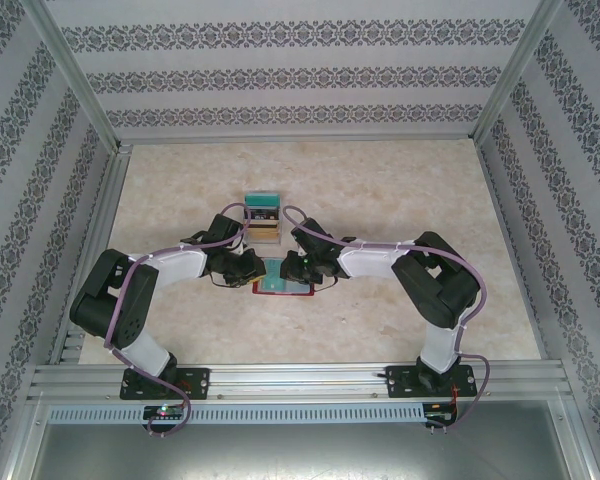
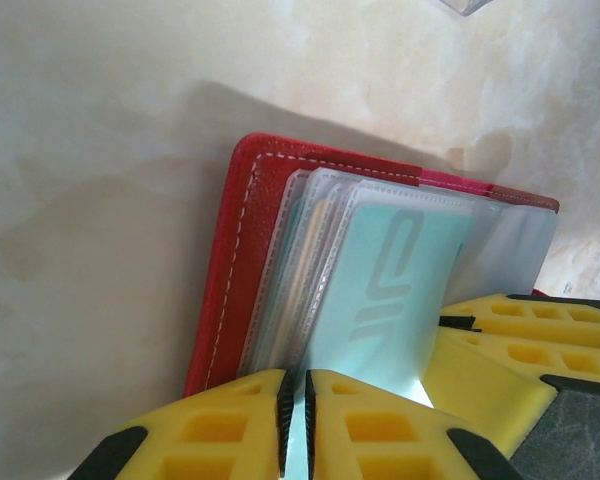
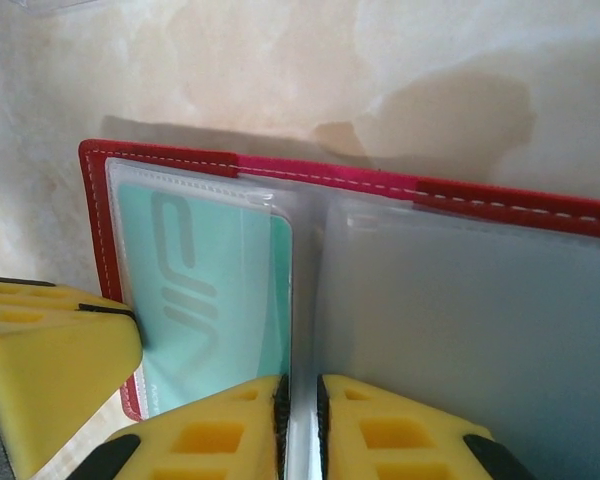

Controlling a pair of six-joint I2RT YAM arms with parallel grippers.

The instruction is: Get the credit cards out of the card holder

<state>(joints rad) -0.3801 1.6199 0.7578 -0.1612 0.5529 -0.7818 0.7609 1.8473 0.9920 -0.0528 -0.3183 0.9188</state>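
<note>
Holder (image 3: 160, 157): red leather-look cover, slight sheen, white stitching.
Sleeves (image 3: 460, 330): clear frosted plastic, glossy.
Card (image 3: 210, 290): teal plastic, smooth.
Table (image 3: 280, 70): marble-look, smooth, matt.
Left hand (image 2: 298, 385), right hand (image 3: 302, 395): yellow matt plastic, black edging.

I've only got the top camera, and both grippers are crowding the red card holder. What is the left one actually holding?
Observer: The left gripper is closing on the near edge of the teal card sleeve.
Operator: Is that card out yet?
Observer: No, the teal card sits inside its sleeve in the open card holder.
Operator: And the right one?
Observer: The right gripper is still part open around the clear sleeve standing up at the fold.
</note>
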